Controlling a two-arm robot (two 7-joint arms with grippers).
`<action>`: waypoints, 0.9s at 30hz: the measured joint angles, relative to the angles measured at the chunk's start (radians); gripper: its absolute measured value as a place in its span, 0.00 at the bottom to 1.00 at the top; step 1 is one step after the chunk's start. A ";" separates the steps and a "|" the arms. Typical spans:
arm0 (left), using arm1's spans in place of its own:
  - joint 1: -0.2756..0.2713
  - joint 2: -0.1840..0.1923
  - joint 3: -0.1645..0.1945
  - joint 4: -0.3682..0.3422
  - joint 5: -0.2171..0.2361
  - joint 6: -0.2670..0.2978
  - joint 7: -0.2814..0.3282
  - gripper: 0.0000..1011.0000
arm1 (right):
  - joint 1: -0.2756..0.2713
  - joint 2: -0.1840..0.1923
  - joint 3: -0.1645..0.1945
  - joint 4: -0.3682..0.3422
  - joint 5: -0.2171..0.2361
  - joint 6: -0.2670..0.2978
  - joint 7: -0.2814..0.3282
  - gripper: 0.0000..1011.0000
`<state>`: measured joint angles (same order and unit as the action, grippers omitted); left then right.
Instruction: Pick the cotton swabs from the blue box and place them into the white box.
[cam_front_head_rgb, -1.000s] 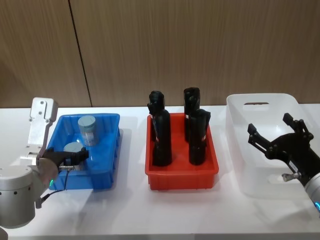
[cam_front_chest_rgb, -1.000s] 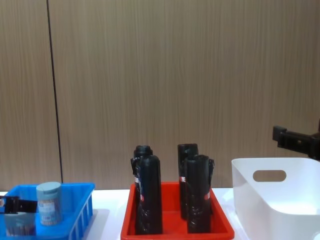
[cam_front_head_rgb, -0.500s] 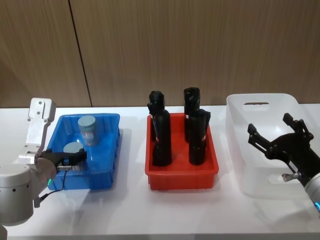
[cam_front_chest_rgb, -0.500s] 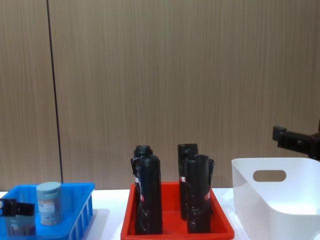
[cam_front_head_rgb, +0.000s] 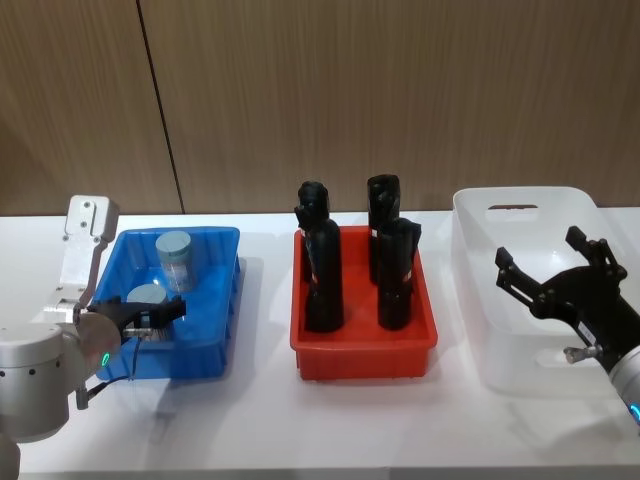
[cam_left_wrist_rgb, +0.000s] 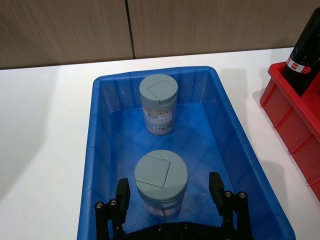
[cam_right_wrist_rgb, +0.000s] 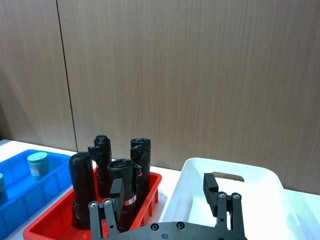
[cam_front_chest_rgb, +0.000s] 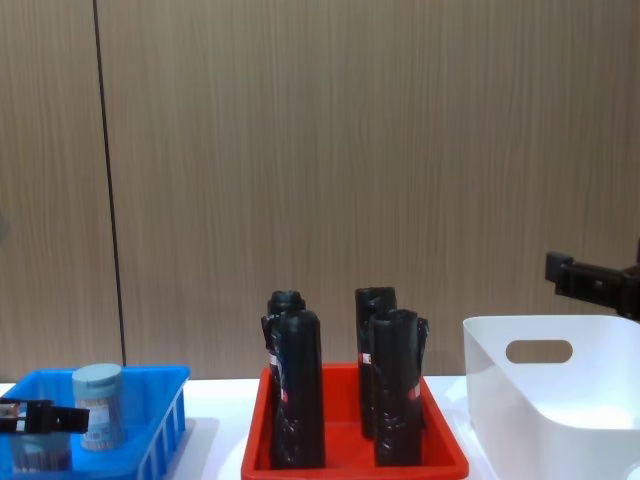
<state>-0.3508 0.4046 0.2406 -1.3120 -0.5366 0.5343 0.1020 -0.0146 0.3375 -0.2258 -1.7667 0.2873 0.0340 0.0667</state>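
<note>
Two swab jars (cam_left_wrist_rgb: 158, 102) stand in the blue box (cam_left_wrist_rgb: 101, 125); left gripper (cam_left_wrist_rgb: 169, 186) straddles the near jar (cam_left_wrist_rgb: 160, 175), jaws spread, gaps both sides. Red tray (cam_front_head_rgb: 365, 357) of four black bottles (cam_front_head_rgb: 322, 270) separates it from the white box (cam_front_head_rgb: 520, 197), where right gripper (cam_front_head_rgb: 537, 246) hovers, jaws spread

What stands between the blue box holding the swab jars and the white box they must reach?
The red tray holding four black bottles sits between the blue box and the white box. Nothing separates the open left tool from the near jar, which it straddles.
</note>
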 joint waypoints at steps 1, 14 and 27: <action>-0.003 -0.001 0.000 0.006 0.002 -0.001 -0.005 0.99 | 0.000 0.000 0.000 0.000 0.000 0.000 0.000 0.99; -0.021 -0.006 0.000 0.038 0.032 0.003 -0.025 0.99 | 0.000 0.000 0.000 0.000 0.000 0.000 0.000 0.99; -0.036 -0.009 -0.002 0.063 0.067 0.018 -0.043 0.99 | 0.000 0.000 0.000 0.000 0.000 0.000 0.000 0.99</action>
<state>-0.3871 0.3952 0.2385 -1.2487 -0.4693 0.5525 0.0590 -0.0146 0.3375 -0.2258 -1.7668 0.2874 0.0340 0.0668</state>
